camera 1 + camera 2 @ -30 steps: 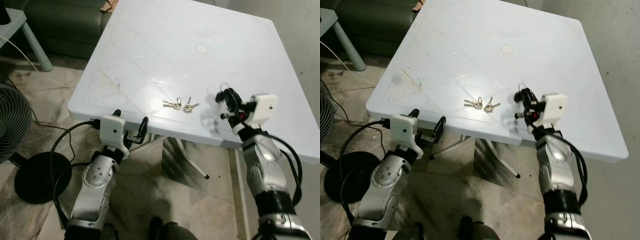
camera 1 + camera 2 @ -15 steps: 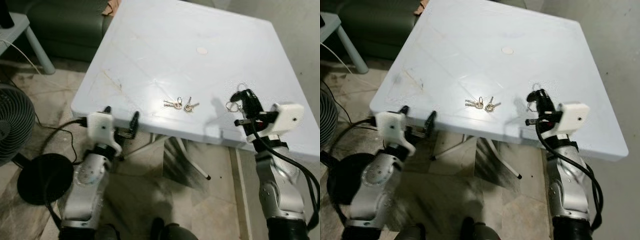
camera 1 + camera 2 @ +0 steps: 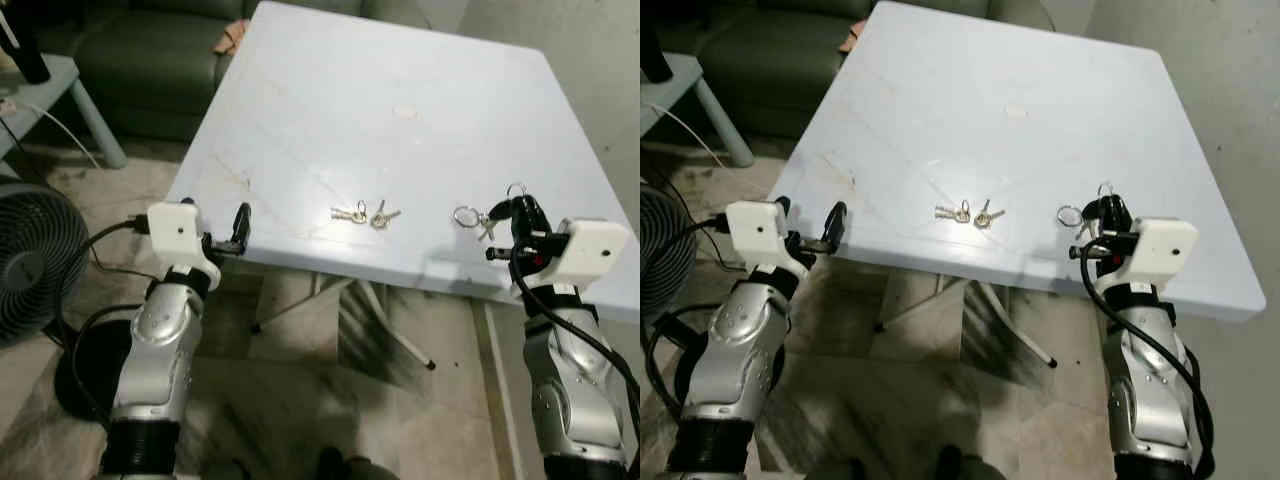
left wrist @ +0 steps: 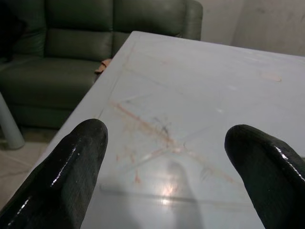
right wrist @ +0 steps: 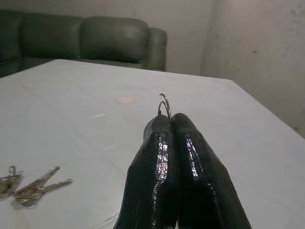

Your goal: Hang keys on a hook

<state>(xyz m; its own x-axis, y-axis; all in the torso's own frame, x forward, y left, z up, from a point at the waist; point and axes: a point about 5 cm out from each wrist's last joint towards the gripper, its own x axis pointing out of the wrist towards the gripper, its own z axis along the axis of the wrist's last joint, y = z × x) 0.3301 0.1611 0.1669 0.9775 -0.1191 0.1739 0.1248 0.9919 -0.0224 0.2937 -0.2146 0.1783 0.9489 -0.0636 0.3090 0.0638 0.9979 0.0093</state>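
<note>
Change: right gripper (image 3: 522, 212) had lifted rightward.
Grip: pinched shut on key ring (image 5: 164, 105), above table (image 3: 400, 60).
Spare keys (image 3: 365, 213): table's near middle.
Left gripper (image 3: 240, 225): spread, empty.
Advice: keep pinch firm while carrying.

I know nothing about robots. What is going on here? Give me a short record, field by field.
Surface: white table
Right gripper: shut on a key ring, held just above the table's near edge
Left gripper: open, holding nothing, at the table's near left corner
On the table: two sets of keys lying loose, side by side, and another key ring near the right gripper
Nearby: green sofa, fan
Hook: cannot tell where
</note>
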